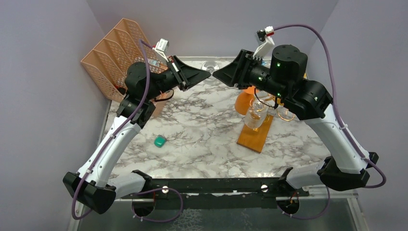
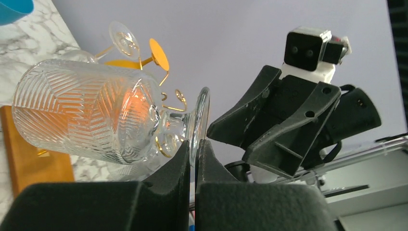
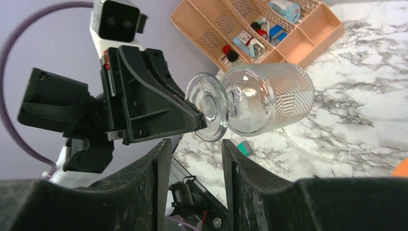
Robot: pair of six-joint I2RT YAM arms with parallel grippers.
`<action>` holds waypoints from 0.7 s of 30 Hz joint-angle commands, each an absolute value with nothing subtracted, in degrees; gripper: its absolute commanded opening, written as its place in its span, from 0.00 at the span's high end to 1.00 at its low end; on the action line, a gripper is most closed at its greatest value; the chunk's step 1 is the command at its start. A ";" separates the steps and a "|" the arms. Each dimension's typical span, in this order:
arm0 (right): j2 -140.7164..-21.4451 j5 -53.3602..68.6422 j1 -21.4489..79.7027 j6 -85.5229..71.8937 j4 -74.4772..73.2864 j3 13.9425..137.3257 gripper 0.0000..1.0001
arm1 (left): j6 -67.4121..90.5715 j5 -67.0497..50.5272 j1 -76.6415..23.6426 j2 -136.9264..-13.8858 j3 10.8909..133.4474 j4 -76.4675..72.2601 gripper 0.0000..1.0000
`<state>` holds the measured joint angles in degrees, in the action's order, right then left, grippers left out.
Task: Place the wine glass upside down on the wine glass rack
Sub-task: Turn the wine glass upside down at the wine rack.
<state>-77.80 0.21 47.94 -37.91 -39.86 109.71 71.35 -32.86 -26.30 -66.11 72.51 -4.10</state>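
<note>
The wine glass (image 2: 86, 115) is clear with a ribbed bowl and is held upside down in the air. My left gripper (image 2: 195, 147) is shut on the rim of its foot (image 2: 199, 115). In the top view the glass (image 1: 210, 65) sits between both gripper tips at the back of the table. My right gripper (image 3: 192, 154) is open, its jaws just below the glass foot (image 3: 207, 106) and not touching it. The wine glass rack (image 1: 284, 114) has gold wire arms on an orange-brown wooden base (image 1: 255, 137), right of centre, under the right arm.
Another glass (image 1: 253, 118) hangs upside down on the rack. An orange round object (image 1: 243, 102) is beside the rack. A peach mesh organiser (image 1: 113, 53) with small items stands at the back left. A small teal object (image 1: 160, 141) lies on the marble top.
</note>
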 commanded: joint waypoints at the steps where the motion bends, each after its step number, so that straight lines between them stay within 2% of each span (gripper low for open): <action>1: -77.96 1.25 48.11 -37.49 -42.71 108.99 0.55 | 61.91 -36.45 -26.18 -65.50 75.02 1.80 1.00; 9: -75.01 6.60 48.07 -38.40 -37.30 102.09 0.51 | 61.17 -37.66 -26.19 -64.25 71.75 -0.31 1.00; 12: -75.57 4.13 48.08 -38.39 -40.01 103.68 0.51 | 60.29 -37.62 -26.19 -63.83 72.28 -0.25 1.00; 15: -75.40 -0.75 48.08 -39.23 -42.25 106.38 0.46 | 59.68 -37.53 -26.19 -63.43 72.53 0.57 1.00; 21: -73.81 -5.17 48.05 -37.51 -40.14 105.32 0.46 | 59.84 -39.54 -26.19 -62.76 71.86 -0.70 1.00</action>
